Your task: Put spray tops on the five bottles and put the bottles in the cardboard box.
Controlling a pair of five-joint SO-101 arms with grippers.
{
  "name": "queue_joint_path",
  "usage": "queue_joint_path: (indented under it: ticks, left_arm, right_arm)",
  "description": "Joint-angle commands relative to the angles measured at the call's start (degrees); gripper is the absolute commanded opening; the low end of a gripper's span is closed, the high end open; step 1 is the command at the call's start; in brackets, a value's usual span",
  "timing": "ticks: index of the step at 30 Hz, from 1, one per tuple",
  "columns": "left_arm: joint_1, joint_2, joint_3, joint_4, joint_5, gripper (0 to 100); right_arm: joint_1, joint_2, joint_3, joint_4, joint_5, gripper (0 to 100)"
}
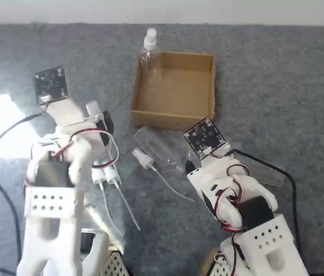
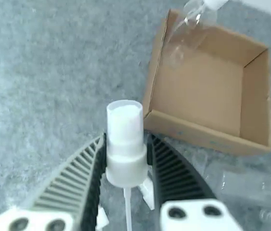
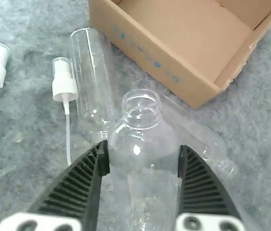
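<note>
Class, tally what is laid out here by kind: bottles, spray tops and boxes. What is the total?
Bottles: 4 clearly seen
Spray tops: 5, one already fitted
Cardboard box: 1
Total: 10

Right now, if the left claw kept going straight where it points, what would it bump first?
Probably the grey mat, just beside the cardboard box's near corner. The spray top held in the left claw would touch first. Depth is unclear, so it might clip the box wall instead.
</note>
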Motion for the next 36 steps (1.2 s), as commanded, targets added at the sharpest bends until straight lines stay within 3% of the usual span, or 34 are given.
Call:
queue_joint_path:
  ticks: [1,7,18,29,36]
  left_arm:
    - [-0.35,-5.63,-0.66,-1.76,0.00,5]
    - [-0.35,-10.02,-0.57,-3.52,0.18,5]
    - [-0.35,-18.11,-0.66,-5.89,3.16,5]
    - [-0.44,-28.75,-0.66,-6.59,4.57,5]
    - [-6.68,-32.62,-0.57,-6.68,10.29,5]
  right_arm:
    - [-2.15,-1.27,-0.53,-1.27,-0.97,11.6]
    - [-4.88,-1.36,-0.62,-4.97,-5.27,11.7]
    - [-6.73,-1.36,-0.62,-11.38,-5.10,11.7]
    - [-12.97,-0.75,-0.26,-20.09,-4.84,11.3]
    - [-16.66,-0.66,1.76,-22.11,-4.84,11.2]
